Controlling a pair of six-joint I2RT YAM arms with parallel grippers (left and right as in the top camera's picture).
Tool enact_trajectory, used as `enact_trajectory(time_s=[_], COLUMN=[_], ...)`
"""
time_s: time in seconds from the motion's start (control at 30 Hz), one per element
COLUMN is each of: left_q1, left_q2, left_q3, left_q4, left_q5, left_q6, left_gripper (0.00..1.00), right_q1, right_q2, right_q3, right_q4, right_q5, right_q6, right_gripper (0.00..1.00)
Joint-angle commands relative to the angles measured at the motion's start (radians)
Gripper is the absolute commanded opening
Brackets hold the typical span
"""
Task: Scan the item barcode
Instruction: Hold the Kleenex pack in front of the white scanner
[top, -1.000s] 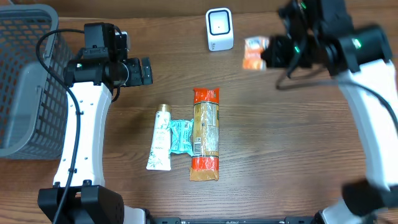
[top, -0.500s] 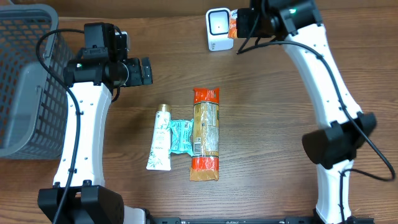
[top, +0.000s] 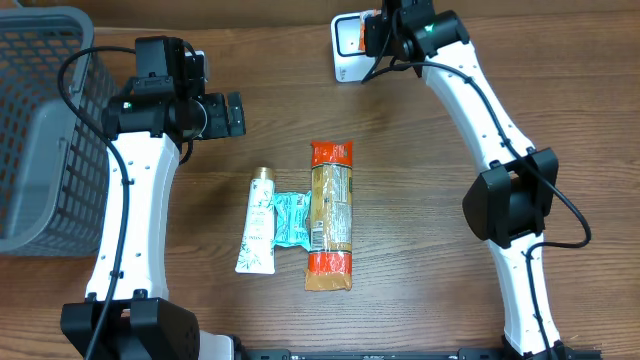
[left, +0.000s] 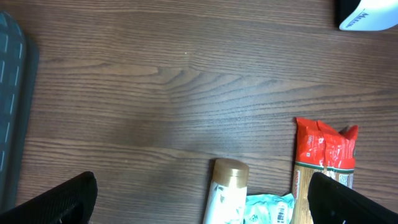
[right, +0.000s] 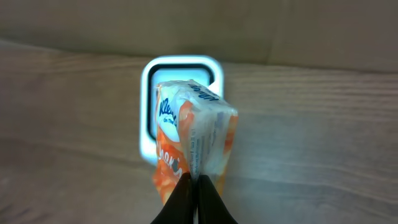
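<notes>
The orange tissue pack (right: 193, 134) is pinched in the closed right claw (right: 196, 188) and held just in front of the scanner (right: 180, 67) at the far side of the worktop (top: 420, 200). The left claw (top: 232, 114) is spread wide and empty, at the left.

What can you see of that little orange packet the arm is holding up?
The packet is small and soft, wrapped in glossy orange and white film with blue lettering near its top. The right gripper pinches its lower edge, jaws shut, holding it upright, slightly tilted, before the dark window of the white scanner. Whether it touches the scanner cannot be told; no barcode shows.
</notes>
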Motion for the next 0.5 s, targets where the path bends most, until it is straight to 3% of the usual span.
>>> enact_trajectory(time_s=[0.0, 0.2, 0.33, 0.47], left_q1=[-0.013, -0.013, -0.013, -0.013], left_q2=[-0.005, -0.005, -0.005, -0.005], left_q3=[0.011, 0.011, 0.011, 0.011], left_q4=[0.004, 0.004, 0.004, 0.004], left_q5=[-0.005, -0.006, -0.005, -0.006], left_q6=[-0.014, -0.014, -0.014, -0.014], left_gripper=[1.0, 1.0, 1.0, 1.0], right_q1=[0.034, 0.085, 0.12, 0.139], right_q2=[0.031, 0.074, 0.103, 0.128], right_q3=[0.011, 0.011, 0.011, 0.011], right_q4=[0.03, 0.116, 0.141, 0.173], right_q5=[0.136, 0.201, 0.362, 0.398], right_q6=[-0.004, -0.083, -0.087, -0.185], right_gripper=[0.04, 0.04, 0.04, 0.04])
